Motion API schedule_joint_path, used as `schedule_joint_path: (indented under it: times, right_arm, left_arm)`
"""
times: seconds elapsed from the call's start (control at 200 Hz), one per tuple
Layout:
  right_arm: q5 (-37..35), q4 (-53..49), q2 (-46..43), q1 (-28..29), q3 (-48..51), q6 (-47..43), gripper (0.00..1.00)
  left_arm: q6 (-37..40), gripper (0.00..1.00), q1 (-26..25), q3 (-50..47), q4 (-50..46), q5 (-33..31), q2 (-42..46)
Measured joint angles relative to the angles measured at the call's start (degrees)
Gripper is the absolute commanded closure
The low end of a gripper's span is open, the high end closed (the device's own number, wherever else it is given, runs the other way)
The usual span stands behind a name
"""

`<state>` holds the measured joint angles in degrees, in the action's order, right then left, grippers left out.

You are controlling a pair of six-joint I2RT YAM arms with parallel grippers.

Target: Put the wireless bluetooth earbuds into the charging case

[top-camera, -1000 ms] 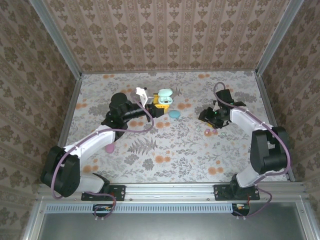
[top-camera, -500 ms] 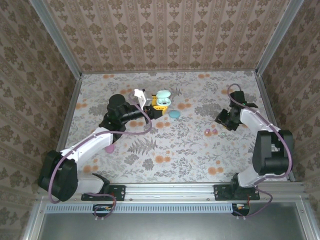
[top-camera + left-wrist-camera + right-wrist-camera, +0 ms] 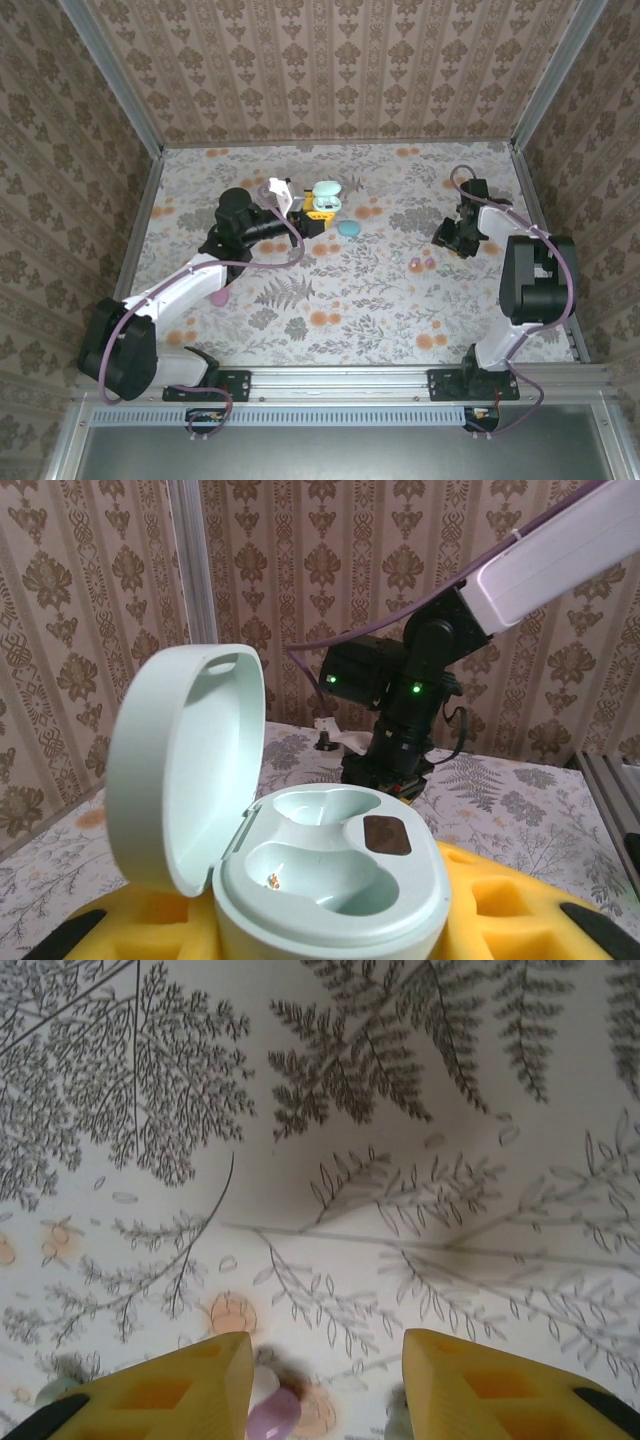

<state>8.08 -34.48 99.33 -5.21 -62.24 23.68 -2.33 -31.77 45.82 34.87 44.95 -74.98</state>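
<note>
Partly cropped, a pink earbud [image 3: 275,1413] beside the right fingers [image 3: 190,1392].

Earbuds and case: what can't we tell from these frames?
- Right wrist: pink earbud cut off by the bottom edge, part behind a right gripper finger.
- Top: earbuds too small for orientation.
- Left wrist: case base cut off by the bottom edge; left gripper grip unclear.
</note>
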Motion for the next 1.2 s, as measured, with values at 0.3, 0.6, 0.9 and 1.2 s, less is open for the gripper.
schedule_joint_path:
  times: [0.3, 0.6, 0.9, 1.2]
  right_arm:
    - [0.0, 0.5, 3.6, 0.0, -0.4, -0.7, 0.53]
    - [-0.2, -0.6, 1.6, -0.2, 1.7, -0.7, 0.53]
    - [-0.3, -2.3, 0.0, -0.2, 2.6, -0.7, 0.53]
    - [-0.3, -4.5, -0.9, -0.2, 2.6, -0.7, 0.52]
  left_arm:
    - [0.4, 0.77, 0.0, 0.0, -1.7, 0.0, 0.2]
    - [0.6, 0.77, 0.0, 0.0, -2.2, 0.0, 0.2]
    - [0.6, 0.77, 0.0, 0.0, -2.3, 0.0, 0.2]
    - [0.6, 0.77, 0.0, 0.0, -2.3, 0.0, 0.2]
